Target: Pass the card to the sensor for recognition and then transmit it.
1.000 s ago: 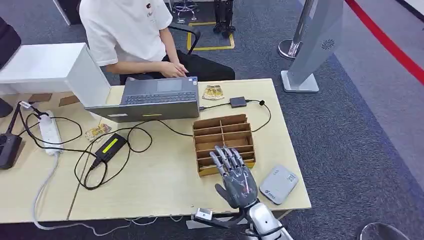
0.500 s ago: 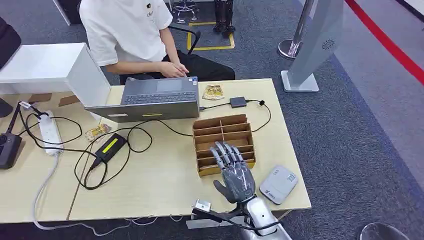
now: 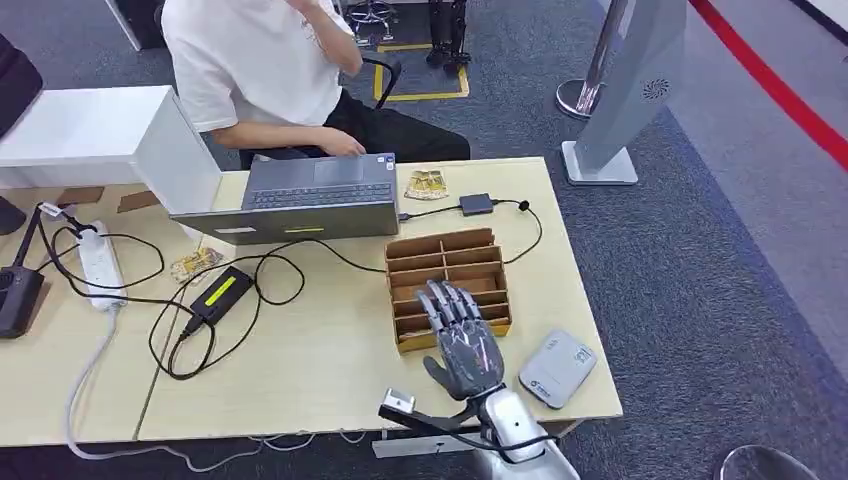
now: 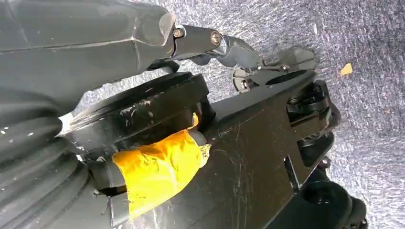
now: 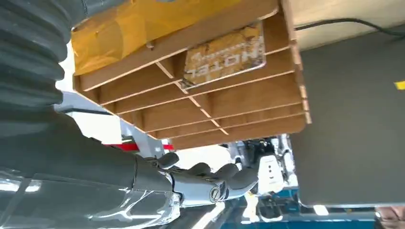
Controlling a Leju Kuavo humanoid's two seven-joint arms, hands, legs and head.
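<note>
Head view shows the right robot hand (image 3: 462, 335) in the lower middle of the frame, above the front edge of the cardboard organizer (image 3: 448, 285). Its fingers are apart and stretched toward the compartments, and it holds nothing. The organizer stands on the pale wooden bench (image 3: 310, 370), right of centre. Just to the right of the robot hand, near the bench's lower right corner, lies the grey sensor (image 3: 557, 368), flat on the bench.

In the right wrist view the organizer (image 5: 210, 100) takes the upper part of the frame, and a worn yellowish card (image 5: 224, 55) with printed letters lies in one of its compartments, near the top centre. The fingers (image 5: 210, 183) of the right robot hand reach across the lower middle of that frame, apart from the card.

In the head view a grey laptop (image 3: 300, 200) stands open in the upper middle of the bench, and a person in a white shirt (image 3: 250, 70) sits behind it. Black cables (image 3: 190, 310) and a white power strip (image 3: 97, 262) lie on the left part of the bench.

The left wrist view shows the left robot hand (image 4: 248, 52) in the upper part of the frame over grey carpet (image 4: 372, 95); I cannot tell whether it is open or closed.
</note>
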